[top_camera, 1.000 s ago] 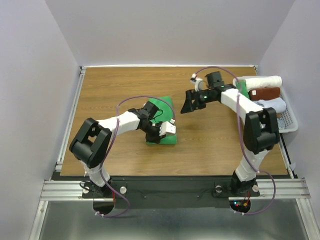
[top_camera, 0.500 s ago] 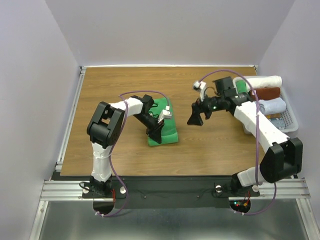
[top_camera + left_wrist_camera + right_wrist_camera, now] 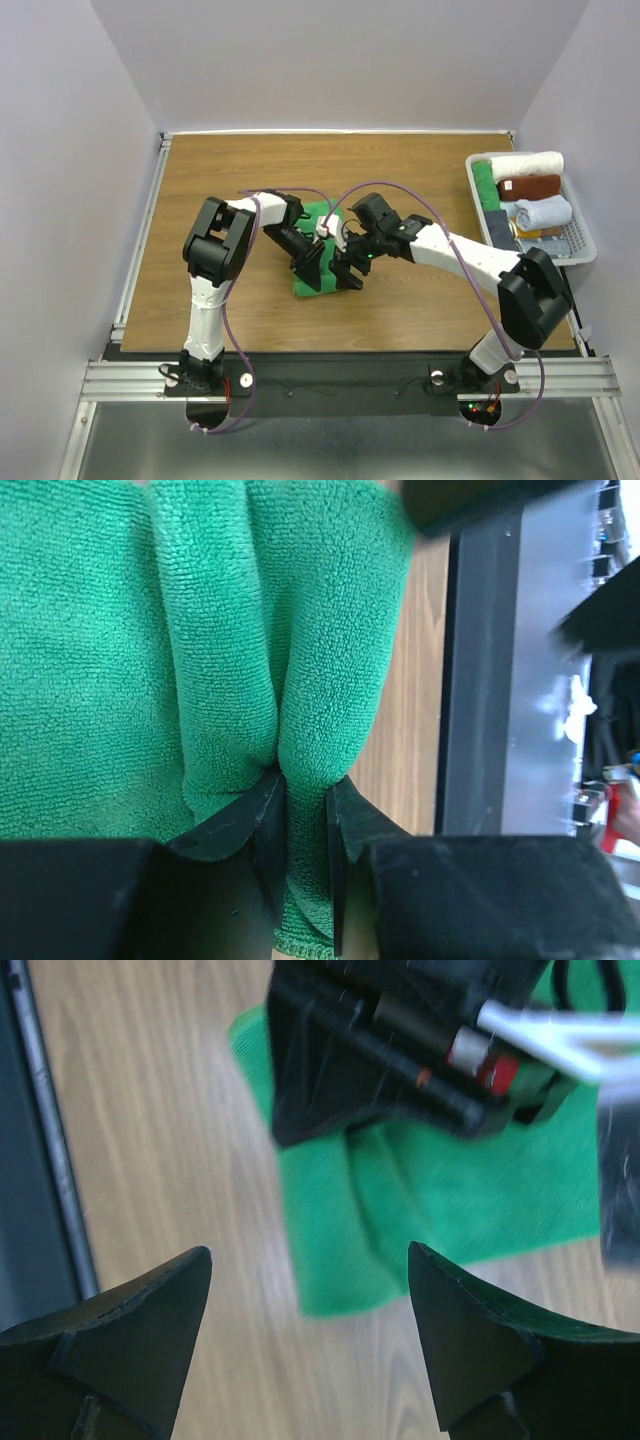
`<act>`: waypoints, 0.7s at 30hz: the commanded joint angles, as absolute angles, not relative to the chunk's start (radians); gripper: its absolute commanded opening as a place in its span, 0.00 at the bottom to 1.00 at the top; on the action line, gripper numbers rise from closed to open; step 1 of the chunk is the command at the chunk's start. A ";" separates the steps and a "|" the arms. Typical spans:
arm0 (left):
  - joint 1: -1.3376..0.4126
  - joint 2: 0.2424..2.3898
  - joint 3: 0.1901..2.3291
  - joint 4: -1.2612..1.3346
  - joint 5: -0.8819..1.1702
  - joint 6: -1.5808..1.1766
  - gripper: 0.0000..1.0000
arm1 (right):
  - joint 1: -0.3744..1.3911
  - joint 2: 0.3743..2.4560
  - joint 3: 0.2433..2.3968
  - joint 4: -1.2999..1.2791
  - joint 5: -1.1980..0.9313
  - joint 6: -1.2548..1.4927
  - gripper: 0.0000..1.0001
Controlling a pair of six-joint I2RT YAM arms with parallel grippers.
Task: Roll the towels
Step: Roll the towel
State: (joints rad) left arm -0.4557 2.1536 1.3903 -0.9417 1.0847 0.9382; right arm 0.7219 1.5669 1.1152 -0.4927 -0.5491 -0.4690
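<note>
A bright green towel (image 3: pixel 318 213) lies folded on the wooden table (image 3: pixel 220 170), a little left of centre. My left gripper (image 3: pixel 310 272) is shut on a raised fold at the towel's near edge; in the left wrist view the green towel (image 3: pixel 200 630) bunches into a ridge between the jaws of the left gripper (image 3: pixel 305 820). My right gripper (image 3: pixel 347 275) hovers open beside it, over the towel's near right part. In the right wrist view the right gripper (image 3: pixel 310 1252) frames the corner of the green towel (image 3: pixel 400 1200) without touching it. A pale bluish-white towel (image 3: pixel 545 212) lies rolled in the basket.
A white basket (image 3: pixel 585 245) stands at the table's right edge with a cream-white roll (image 3: pixel 525 163), a brown roll (image 3: pixel 530 187) and a green cloth (image 3: pixel 483 185). The left gripper's body (image 3: pixel 400 1050) looms close ahead of the right fingers. The two wrists nearly touch.
My right arm has swung left from the basket side across the table to the green towel. The left gripper has kept its pinch and shifted only slightly.
</note>
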 commanded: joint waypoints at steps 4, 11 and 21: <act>-0.428 2.258 1.351 -0.954 0.804 0.997 0.20 | 0.794 1.673 1.085 -0.213 -0.532 -0.469 0.81; -0.417 2.260 1.361 -0.948 0.818 0.988 0.22 | 0.799 1.759 1.019 -0.130 -0.561 -0.456 0.51; -0.356 2.203 1.333 -0.922 0.893 0.991 0.45 | 0.793 1.775 0.950 -0.101 -0.664 -0.425 0.01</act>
State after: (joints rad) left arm -0.3996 2.1830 1.3777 -1.0393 1.1110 0.9257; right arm 0.7860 1.7607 0.9810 -0.1020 -0.6060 -0.4400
